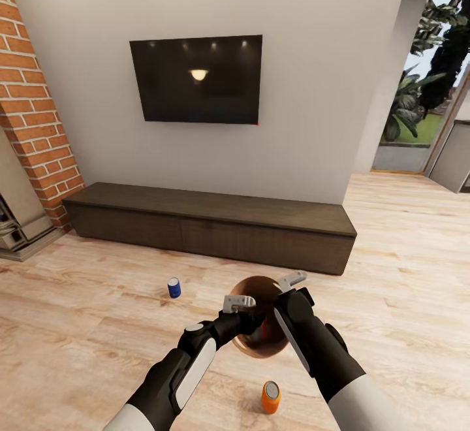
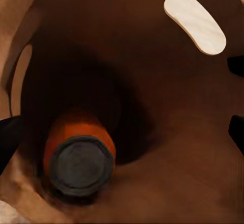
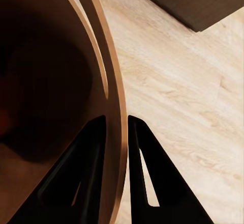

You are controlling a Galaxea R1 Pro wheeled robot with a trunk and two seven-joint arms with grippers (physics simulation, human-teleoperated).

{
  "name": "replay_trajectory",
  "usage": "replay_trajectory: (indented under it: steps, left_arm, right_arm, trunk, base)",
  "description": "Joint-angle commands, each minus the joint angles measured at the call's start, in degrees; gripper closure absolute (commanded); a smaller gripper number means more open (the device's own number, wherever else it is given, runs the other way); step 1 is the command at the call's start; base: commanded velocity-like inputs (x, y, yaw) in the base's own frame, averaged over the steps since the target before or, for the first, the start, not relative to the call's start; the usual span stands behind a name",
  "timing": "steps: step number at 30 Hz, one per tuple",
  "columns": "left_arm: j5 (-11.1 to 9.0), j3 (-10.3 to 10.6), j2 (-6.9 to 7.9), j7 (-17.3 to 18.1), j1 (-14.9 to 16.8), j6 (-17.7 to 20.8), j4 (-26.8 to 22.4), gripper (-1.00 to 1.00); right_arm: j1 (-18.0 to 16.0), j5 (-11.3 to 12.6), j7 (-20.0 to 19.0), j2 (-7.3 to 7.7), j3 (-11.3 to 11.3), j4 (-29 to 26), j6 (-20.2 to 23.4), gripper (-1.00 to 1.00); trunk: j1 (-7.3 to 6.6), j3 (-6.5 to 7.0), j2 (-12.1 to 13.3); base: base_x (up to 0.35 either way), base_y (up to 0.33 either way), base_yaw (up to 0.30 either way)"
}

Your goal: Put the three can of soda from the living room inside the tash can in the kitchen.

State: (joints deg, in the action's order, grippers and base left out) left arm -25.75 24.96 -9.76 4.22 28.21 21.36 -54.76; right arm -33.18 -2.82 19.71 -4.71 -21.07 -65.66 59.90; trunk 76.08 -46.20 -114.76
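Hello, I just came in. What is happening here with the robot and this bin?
The robot is in the living room, gathering soda cans into a bin. Its right pincer is shut on the bin's rim, one finger inside and one outside. The left pincer is at the bin's mouth; whether it is open is unclear. One orange can already lies inside. A blue can and another orange can stand on the wood floor.
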Motion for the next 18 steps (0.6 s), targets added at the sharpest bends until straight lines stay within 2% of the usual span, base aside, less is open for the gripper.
replay_trajectory:
  steps: [1,10,14,18]
  left_arm:
    - [0.0,0.0,0.00,0.0,0.0,0.0,0.0,-1.00]
    - [-0.1,0.0,0.00,0.0,0.0,0.0,-0.1,-1.00]
    - [-0.1,0.0,0.06,0.0,0.0,0.0,-0.1,-1.00]
    - [-0.1,0.0,0.08,0.1,0.0,0.0,-0.1,-1.00]
  right_arm:
    - [0.0,-0.9,-0.1,0.05,0.1,0.0,0.1,1.00]
    - [0.0,-0.4,-0.4,0.41,0.4,0.0,0.1,1.00]
    - [0.0,-0.4,-3.2,0.85,0.9,0.1,0.1,1.00]
    - [0.0,-0.4,-8.5,4.45,1.1,0.1,0.1,1.00]
  trunk:
    - [0.00,0.01,0.0]
    - [0.00,0.01,0.0]
    - [0.00,0.01,0.0]
    - [0.00,0.01,0.0]
  base:
    - [0.000,0.000,0.000]
    - [0.000,0.000,0.000]
    - [0.000,0.000,0.000]
    - [0.000,0.000,0.000]
